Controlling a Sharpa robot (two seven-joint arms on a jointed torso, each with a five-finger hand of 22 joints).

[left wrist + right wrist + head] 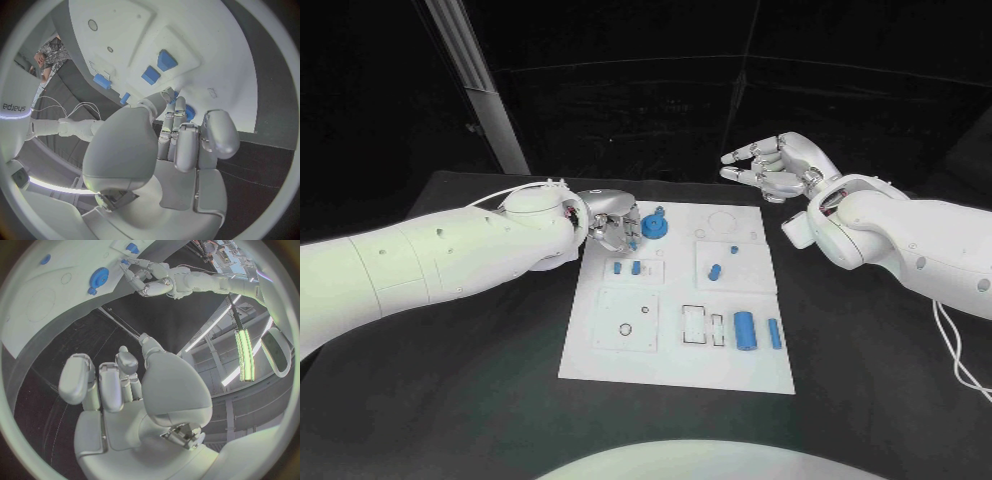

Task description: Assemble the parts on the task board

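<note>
Head view: left robot hand (609, 226) at round blue part (653, 223), far-left corner of task board (625, 362).
Part just right of the fingertips, touching or nearly so; contact hidden, can't tell whether gripped or only touched. Sits roughly flat on the board, small stub pointing away from the robot; no real long axis. Left robot hand far nearer. Right robot hand (776, 168) raised beyond the board's far-right corner over the worktop (473, 400), fingers loosely curled, holding nothing.
</note>
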